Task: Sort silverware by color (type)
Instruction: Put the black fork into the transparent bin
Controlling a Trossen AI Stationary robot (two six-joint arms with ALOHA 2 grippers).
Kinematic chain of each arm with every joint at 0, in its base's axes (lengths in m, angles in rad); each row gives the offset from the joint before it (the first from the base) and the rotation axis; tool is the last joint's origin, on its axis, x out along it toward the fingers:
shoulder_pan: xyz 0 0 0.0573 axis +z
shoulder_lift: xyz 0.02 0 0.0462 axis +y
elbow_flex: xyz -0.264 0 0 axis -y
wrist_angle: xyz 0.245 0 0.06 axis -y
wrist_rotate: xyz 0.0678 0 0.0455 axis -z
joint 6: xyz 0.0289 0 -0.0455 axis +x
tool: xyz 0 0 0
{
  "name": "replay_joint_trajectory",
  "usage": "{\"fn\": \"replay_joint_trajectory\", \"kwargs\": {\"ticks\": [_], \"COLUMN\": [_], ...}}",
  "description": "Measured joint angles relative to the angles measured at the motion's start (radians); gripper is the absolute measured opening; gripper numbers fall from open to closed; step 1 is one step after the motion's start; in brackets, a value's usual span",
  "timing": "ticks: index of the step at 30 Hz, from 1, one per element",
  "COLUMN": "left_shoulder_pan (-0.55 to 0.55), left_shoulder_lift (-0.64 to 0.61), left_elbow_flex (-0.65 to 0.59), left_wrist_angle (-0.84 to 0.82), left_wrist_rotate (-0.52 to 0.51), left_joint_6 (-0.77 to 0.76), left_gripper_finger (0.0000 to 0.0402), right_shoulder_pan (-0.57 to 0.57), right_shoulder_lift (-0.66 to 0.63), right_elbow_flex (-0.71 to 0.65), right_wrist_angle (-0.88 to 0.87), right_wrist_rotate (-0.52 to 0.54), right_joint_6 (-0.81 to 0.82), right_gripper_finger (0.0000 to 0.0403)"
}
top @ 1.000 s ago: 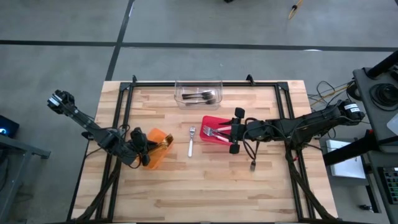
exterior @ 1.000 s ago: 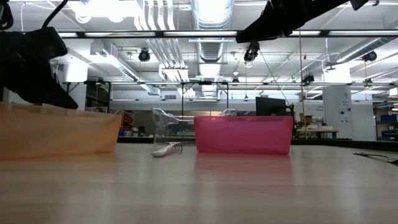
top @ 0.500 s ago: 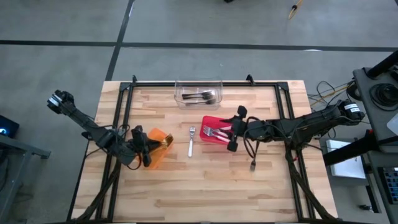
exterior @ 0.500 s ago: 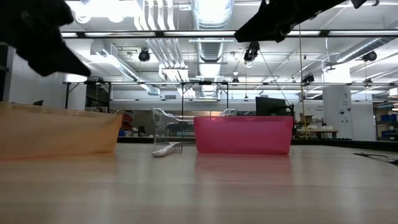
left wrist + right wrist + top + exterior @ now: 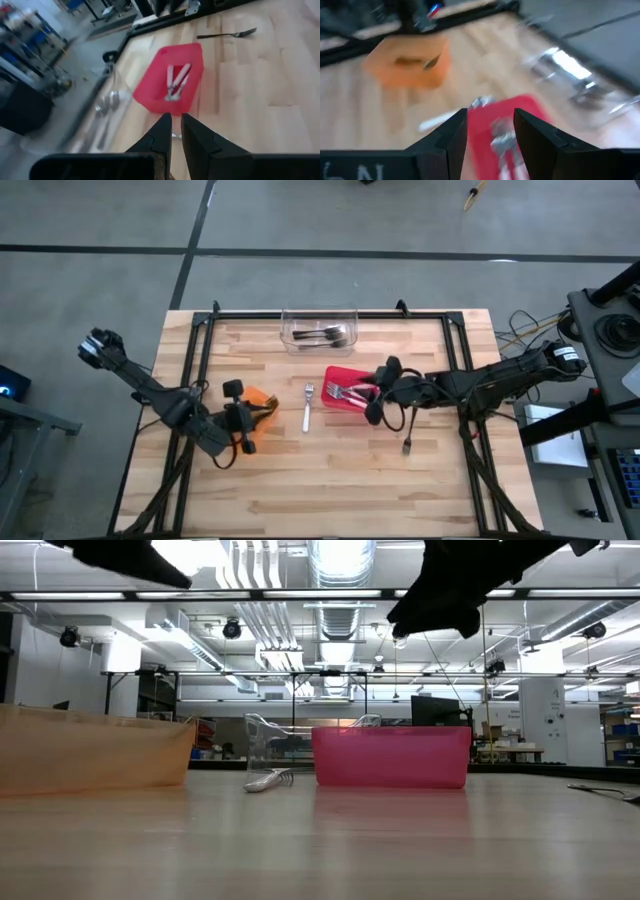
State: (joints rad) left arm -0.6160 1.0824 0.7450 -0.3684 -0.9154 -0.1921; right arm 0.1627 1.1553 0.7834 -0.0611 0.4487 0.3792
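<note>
Your left gripper (image 5: 243, 430) hangs over the orange bin (image 5: 262, 402), fingers (image 5: 161, 131) nearly together and holding nothing. Your right gripper (image 5: 375, 392) hovers at the red bin (image 5: 336, 373) with its fingers (image 5: 454, 131) apart, empty. Silver forks (image 5: 175, 82) lie in the red bin, dark pieces (image 5: 325, 334) in the clear bin (image 5: 319, 312). One silver fork (image 5: 308, 408) rests on the table (image 5: 330, 470) between the orange and red bins; a dark fork (image 5: 407, 443) lies near the right arm.

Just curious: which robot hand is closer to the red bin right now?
The right hand. It hovers at the red bin's edge, over the silver forks inside. The left hand is across the table, over the orange bin.
</note>
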Motion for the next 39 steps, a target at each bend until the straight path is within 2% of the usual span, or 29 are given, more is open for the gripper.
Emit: {"fn": "replay_joint_trajectory", "kwargs": {"ticks": [3, 5, 12, 16, 24, 34, 39], "left_shoulder_pan": [0.025, 0.046, 0.125, 0.144, 0.147, 0.147, 0.147], "left_shoulder_lift": [0.032, 0.046, 0.084, 0.101, 0.107, 0.106, 0.106], "left_elbow_flex": [0.044, 0.060, 0.074, 0.073, 0.073, 0.073, 0.073], "left_wrist_angle": [0.001, 0.001, 0.002, 0.004, 0.017, 0.016, 0.015], "left_wrist_rotate": [0.000, 0.012, 0.016, 0.016, 0.016, 0.016, 0.017], "left_joint_6": [0.084, 0.126, 0.154, 0.154, 0.154, 0.154, 0.154], "left_gripper_finger": [0.0024, 0.0024, 0.0024, 0.0024, 0.0024, 0.0024, 0.0024], "right_shoulder_pan": [0.000, 0.000, 0.000, 0.000, 0.010, 0.016, 0.016], "right_shoulder_lift": [0.000, 0.000, 0.023, 0.035, 0.040, 0.040, 0.040], "right_elbow_flex": [0.000, 0.006, 0.129, 0.153, 0.109, -0.049, -0.099], "right_wrist_angle": [-0.049, -0.117, -0.588, -0.765, -0.883, -0.877, -0.868], "right_wrist_rotate": [-0.098, -0.127, -0.143, -0.229, -0.343, -0.390, -0.405], "right_joint_6": [0.044, 0.097, 0.382, 0.522, 0.779, 0.991, 1.043], "right_gripper_finger": [0.0150, 0.0150, 0.0150, 0.0150, 0.0150, 0.0150, 0.0150]}}
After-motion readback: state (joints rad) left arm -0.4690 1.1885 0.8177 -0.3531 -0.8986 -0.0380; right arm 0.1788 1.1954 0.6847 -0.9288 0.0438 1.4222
